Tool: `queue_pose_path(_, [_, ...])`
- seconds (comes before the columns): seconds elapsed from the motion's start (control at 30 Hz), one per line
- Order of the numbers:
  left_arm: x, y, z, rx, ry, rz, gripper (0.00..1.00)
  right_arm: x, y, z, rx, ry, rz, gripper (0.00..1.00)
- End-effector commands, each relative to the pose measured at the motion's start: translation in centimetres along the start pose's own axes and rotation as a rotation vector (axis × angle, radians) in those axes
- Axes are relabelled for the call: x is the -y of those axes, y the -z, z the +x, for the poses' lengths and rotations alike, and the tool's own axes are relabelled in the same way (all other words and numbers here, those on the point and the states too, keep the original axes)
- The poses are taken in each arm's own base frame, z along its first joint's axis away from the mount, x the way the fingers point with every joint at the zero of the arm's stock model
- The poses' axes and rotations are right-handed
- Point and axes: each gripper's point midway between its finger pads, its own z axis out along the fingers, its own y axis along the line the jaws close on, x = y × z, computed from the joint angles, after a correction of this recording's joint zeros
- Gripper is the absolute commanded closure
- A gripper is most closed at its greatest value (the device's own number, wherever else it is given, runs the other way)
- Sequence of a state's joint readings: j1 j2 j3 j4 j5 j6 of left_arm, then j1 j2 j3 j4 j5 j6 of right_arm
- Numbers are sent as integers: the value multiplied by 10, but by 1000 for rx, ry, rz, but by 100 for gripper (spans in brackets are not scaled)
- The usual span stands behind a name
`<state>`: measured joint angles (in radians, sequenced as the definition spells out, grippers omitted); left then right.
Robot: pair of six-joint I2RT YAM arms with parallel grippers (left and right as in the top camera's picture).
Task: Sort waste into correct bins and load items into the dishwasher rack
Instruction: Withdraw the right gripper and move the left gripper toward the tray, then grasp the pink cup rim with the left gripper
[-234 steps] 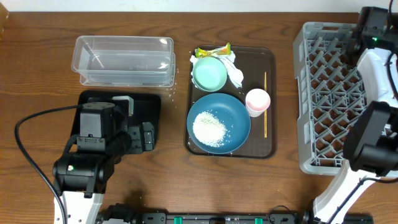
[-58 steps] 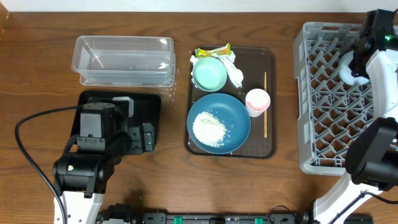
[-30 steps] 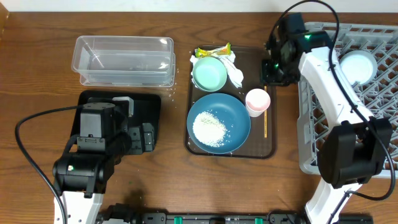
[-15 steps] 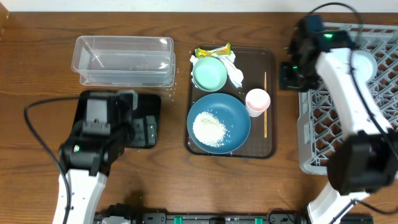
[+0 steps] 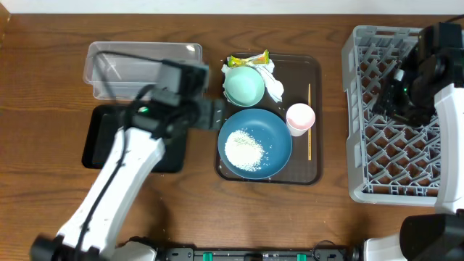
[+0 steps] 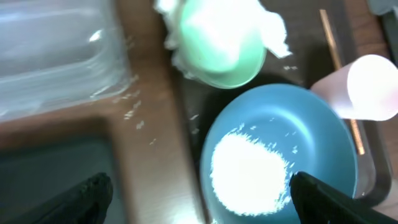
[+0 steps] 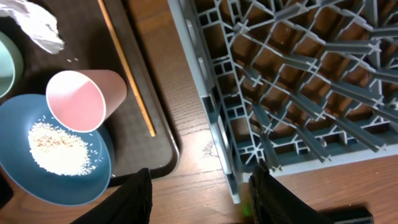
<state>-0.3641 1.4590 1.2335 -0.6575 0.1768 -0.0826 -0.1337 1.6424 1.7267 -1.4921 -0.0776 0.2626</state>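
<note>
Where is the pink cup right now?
In the overhead view, the pink cup sits on the right side of the brown tray, between the blue dish and the wooden stick.

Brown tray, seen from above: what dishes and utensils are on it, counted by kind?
Mint-green bowl: 1
Dark blue dish: 1
Pale pink cup: 1
Wooden stick: 1
Total: 4

Overhead: fixed above, facing straight down, distant; takes in the whole table.
Left wrist: close, facing down over blue dish and mint bowl.
Right wrist: higher, facing down over the left edge of the rack.
Shared by all: blue dish, pink cup.
</note>
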Motion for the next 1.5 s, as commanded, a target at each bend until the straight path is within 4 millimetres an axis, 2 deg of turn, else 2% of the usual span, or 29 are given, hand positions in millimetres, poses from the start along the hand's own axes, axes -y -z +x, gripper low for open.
queue_pose_path(0.0, [21, -16, -8, 8, -36, 30, 6, 0, 5, 0, 13, 8, -8, 51])
queue_pose_path(0.23, [65, -61, -7, 5, -127, 95, 7, 0, 5, 0, 14, 7, -8, 50])
queue_pose_path(0.37, [94, -81, -7, 30, -179, 139, 7, 0, 4, 0, 11, 6, -7, 50])
queue_pose_path(0.5, [114, -91, -1, 18, -211, 165, 7, 1, 0, 3, -1, 5, -4, 50])
queue_pose_path(0.6, [125, -92, -6, 28, -191, 179, 7, 2, -3, 4, -8, 5, -2, 50])
queue_pose_path(0.83, [139, -81, -35, 91, -174, 205, 8, 2, -5, 4, -10, 5, -2, 51])
queue_pose_path(1.0, [148, -76, -44, 21, -165, 217, 11, 2, -5, 4, -10, 5, -2, 51])
queue_pose_path(1.13, [150, -76, -43, -92, -159, 193, 11, 2, -5, 4, -10, 5, -2, 51])
queue_pose_path(1.47, [143, -108, -21, -194, -152, 161, 12, 2, -5, 4, -9, 5, -1, 51])
